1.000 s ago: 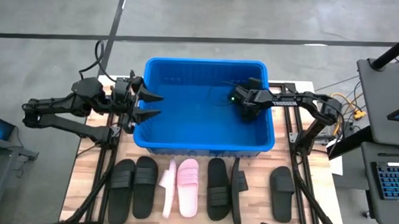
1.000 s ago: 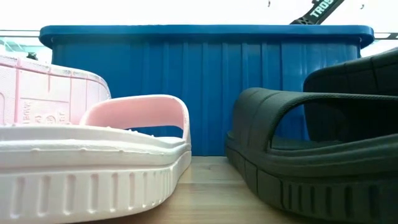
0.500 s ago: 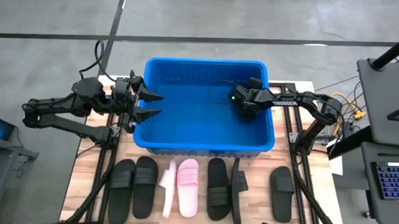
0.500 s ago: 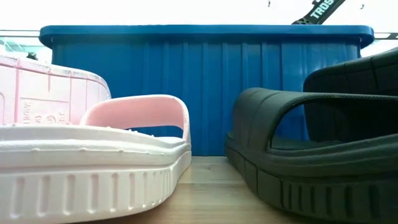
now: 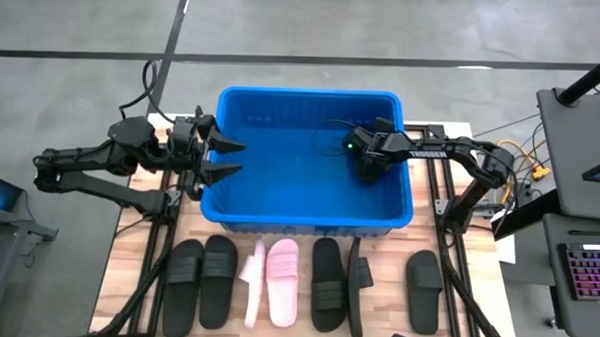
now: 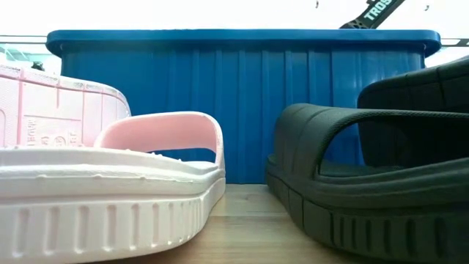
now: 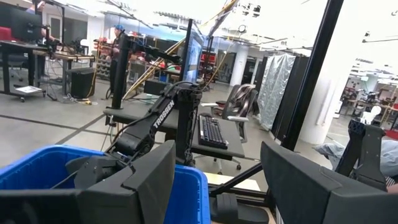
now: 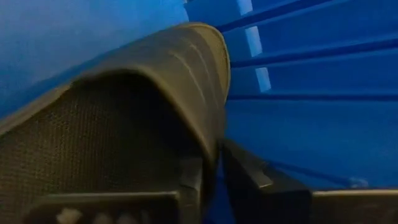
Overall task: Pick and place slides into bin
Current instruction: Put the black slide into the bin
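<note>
While viewed from above, my right gripper (image 5: pixel 358 159) sits inside the blue bin (image 5: pixel 308 221); my left gripper (image 5: pixel 223 157) hovers spread at its rim. Seven slides (image 5: pixel 328 272) line the table. At wrist level, my fingers (image 8: pixel 193 180) pinch a black slide (image 8: pixel 124 93), seemingly loosening.

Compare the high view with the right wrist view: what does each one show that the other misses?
Only the high view shows the row of slides on the table in front of the bin: black ones and a pink pair, plus the left gripper open at the bin's left rim.

Only the right wrist view shows the black slide close up, its strap edge between the right gripper's fingers, against the ribbed wall.

Both show the blue bin and the right gripper inside it.
</note>
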